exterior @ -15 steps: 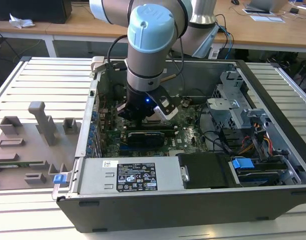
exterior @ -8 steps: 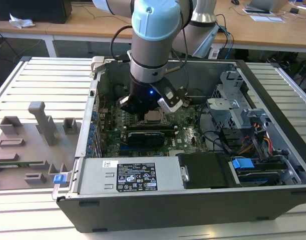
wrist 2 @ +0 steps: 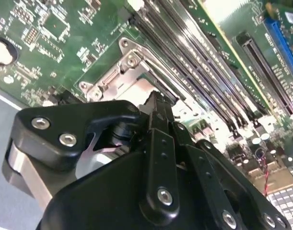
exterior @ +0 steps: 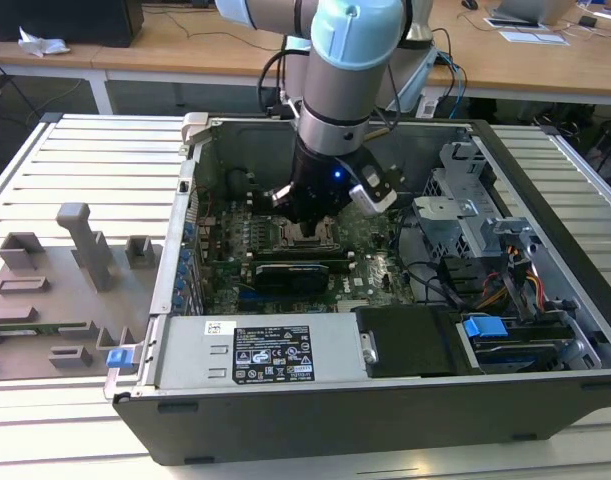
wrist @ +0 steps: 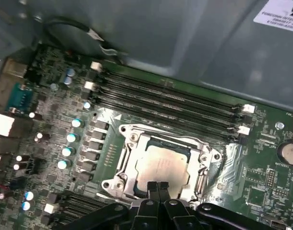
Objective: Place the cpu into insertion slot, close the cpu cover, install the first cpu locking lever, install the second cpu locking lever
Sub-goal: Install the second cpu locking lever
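One robot arm [exterior: 335, 90], one gripper [exterior: 307, 228], down inside one open computer case [exterior: 385, 420]. One motherboard [wrist: 55, 96] on show in the first wrist view. One cpu [wrist: 161, 165] there, silvery top up, sitting in one insertion slot [wrist: 132, 158], with one cpu cover [wrist: 201, 165] framing it. Four long memory slots [wrist: 165, 103] counted on the far side of the socket, side by side. One blue lamp [exterior: 337, 176] lit on the wrist. One blue clip [exterior: 484, 327] at the exterior view's right, one more blue tab [exterior: 116, 358] at its left. One grey fixture plate [exterior: 65, 290] on the desk [exterior: 75, 160], beside the case.
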